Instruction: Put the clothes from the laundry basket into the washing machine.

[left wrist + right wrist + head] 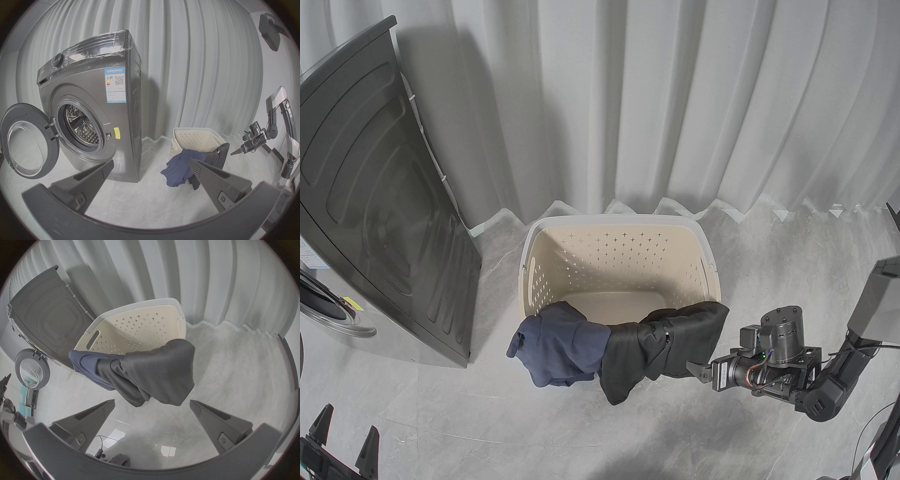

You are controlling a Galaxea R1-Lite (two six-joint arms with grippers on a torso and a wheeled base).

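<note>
A cream laundry basket (619,220) stands on the floor before the curtain. Over its near rim hang a navy garment (562,344) and a dark grey garment (662,350), side by side. My right gripper (699,370) is open, low, just off the grey garment's right end. In the right wrist view that grey garment (156,374) hangs a little ahead of the spread fingers (106,410). The grey washing machine (93,103) stands left of the basket, its round door (28,140) swung open and its drum (79,126) showing. My left gripper (344,431) is open well above the floor in front of the machine.
A white pleated curtain (650,94) closes off the back. The grey tiled floor (550,425) lies bare between the machine and the basket and in front of both. The basket's inside (612,306) holds nothing visible.
</note>
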